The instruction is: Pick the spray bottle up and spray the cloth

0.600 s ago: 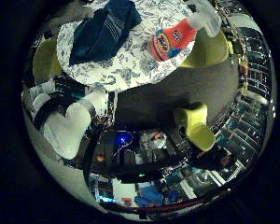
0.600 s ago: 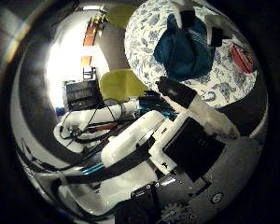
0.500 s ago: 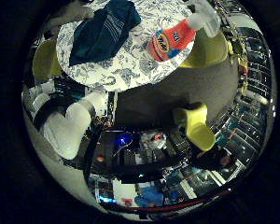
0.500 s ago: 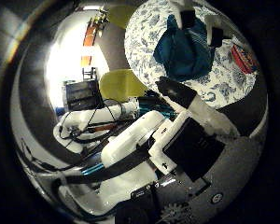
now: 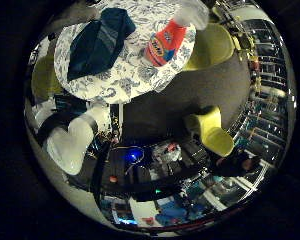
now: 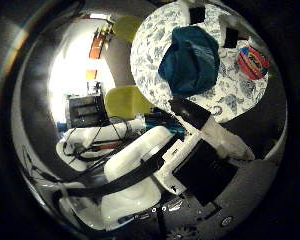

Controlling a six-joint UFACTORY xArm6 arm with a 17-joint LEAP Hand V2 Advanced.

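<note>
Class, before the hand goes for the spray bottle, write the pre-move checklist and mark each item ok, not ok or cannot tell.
1. Orange spray bottle with white trigger top on the round patterned table: ok.
2. Bottle upright: cannot tell.
3. Dark blue cloth on the table, apart from the bottle: ok.
4. White and black hand holds nothing: ok.
5. Hand close to the bottle: not ok, it is well above the table.

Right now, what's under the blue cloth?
The blue cloth lies crumpled on the round patterned tablecloth, apart from the spray bottle. Anything beneath its folds is hidden.
</note>
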